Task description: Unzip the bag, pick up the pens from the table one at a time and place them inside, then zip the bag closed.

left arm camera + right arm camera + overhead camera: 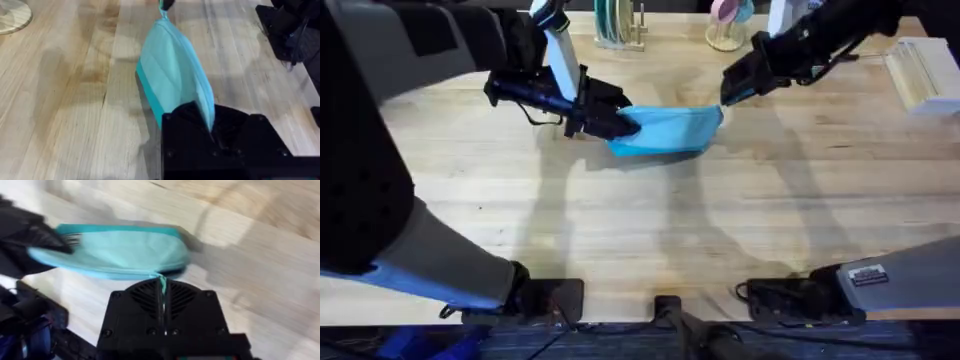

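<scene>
1. black fingers of the left gripper (pixel 212 132) sit closest in its wrist view, pressed onto one end of the bag (pixel 175 75), which hides that end.
2. right gripper (pixel 162 297) pinches a thin tab at the bag's other end; fingertips are hard to make out.
3. one bag, held between two grippers over the table (pixel 620 230); whether it touches the wood is unclear.

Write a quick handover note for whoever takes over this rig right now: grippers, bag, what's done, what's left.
Left gripper: shut on one end of the bag.
Right gripper: shut on the zipper pull at the opposite end.
Bag: stretched between both, low over the table, far centre.
Done: both ends gripped.
Left: no pens visible on the table; whether the zipper is open or closed cannot be told, so check.
</scene>
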Controlling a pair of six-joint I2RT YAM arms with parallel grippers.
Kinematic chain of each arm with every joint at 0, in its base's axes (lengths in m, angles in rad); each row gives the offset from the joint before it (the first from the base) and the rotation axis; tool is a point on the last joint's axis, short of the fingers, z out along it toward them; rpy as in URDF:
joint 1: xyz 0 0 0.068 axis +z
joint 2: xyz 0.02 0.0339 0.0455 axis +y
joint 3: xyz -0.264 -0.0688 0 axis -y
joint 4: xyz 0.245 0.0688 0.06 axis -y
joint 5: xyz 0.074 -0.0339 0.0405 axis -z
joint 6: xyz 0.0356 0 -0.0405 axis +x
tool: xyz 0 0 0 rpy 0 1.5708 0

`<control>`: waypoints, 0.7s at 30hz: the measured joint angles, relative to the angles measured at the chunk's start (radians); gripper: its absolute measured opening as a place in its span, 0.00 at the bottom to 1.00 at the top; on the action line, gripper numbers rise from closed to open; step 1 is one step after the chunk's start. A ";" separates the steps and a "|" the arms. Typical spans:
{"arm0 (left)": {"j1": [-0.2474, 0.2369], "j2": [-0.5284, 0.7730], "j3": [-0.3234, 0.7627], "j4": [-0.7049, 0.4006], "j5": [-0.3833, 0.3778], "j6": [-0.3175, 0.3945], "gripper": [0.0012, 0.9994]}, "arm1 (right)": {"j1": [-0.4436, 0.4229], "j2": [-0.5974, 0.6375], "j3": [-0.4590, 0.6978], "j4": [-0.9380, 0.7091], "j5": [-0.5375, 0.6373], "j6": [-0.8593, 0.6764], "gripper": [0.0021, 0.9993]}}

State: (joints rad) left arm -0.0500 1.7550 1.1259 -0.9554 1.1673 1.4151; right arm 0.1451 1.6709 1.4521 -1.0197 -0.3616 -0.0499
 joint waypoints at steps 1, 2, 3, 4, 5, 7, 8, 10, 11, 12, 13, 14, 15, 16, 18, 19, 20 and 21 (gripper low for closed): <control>0.000 0.000 0.000 -0.001 -0.001 0.000 0.04 | -0.009 0.009 0.000 -0.002 0.005 -0.004 0.03; 0.000 0.000 0.000 -0.001 -0.004 0.000 0.04 | -0.019 0.025 0.000 -0.002 0.010 -0.009 0.03; 0.000 0.000 0.000 -0.001 -0.010 0.000 0.04 | -0.027 0.041 0.000 -0.001 0.011 -0.011 0.03; 0.000 0.000 0.000 -0.002 -0.014 0.000 0.04 | -0.034 0.057 -0.001 0.002 0.016 -0.013 0.03; 0.001 0.000 0.000 -0.002 -0.017 0.000 0.04 | -0.041 0.070 -0.002 0.005 0.019 -0.015 0.03; 0.001 0.000 0.000 -0.002 -0.018 0.000 0.04 | -0.059 0.096 -0.003 0.006 0.018 -0.019 0.03; 0.001 0.000 0.000 -0.002 -0.018 0.000 0.04 | -0.068 0.109 -0.004 0.008 0.014 -0.019 0.03; 0.001 0.000 0.000 -0.002 -0.018 0.000 0.04 | -0.082 0.126 -0.004 0.017 -0.001 -0.018 0.03; 0.001 0.000 0.000 -0.001 -0.018 0.000 0.04 | -0.087 0.133 -0.004 0.021 -0.008 -0.017 0.03; 0.001 0.000 0.000 -0.002 -0.017 0.000 0.04 | -0.093 0.139 -0.004 0.024 -0.017 -0.016 0.03; 0.001 0.000 0.000 -0.001 -0.017 0.000 0.04 | -0.098 0.145 -0.004 0.024 -0.025 -0.014 0.03; 0.001 0.000 0.000 -0.002 -0.018 0.000 0.04 | -0.101 0.152 -0.004 0.024 -0.029 -0.013 0.03; 0.001 0.000 0.000 -0.001 -0.020 0.000 0.04 | -0.103 0.158 -0.004 0.024 -0.033 -0.012 0.03; 0.001 0.000 0.000 -0.002 -0.022 0.000 0.04 | -0.105 0.166 -0.004 0.025 -0.035 -0.010 0.03; 0.001 0.000 0.000 -0.002 -0.028 0.000 0.04 | -0.107 0.183 -0.004 0.026 -0.038 -0.010 0.03; 0.001 0.000 0.000 -0.001 -0.031 0.000 0.04 | -0.108 0.193 -0.004 0.027 -0.039 -0.010 0.03; 0.001 0.000 0.000 -0.001 -0.032 0.000 0.04 | -0.108 0.201 -0.004 0.027 -0.039 -0.009 0.03; 0.001 0.000 0.000 -0.002 -0.034 0.000 0.04 | -0.108 0.207 -0.004 0.029 -0.040 -0.009 0.03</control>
State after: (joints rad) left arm -0.0490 1.7550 1.1255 -0.9569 1.1329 1.4150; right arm 0.0368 1.8783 1.4479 -0.9909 -0.4011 -0.0589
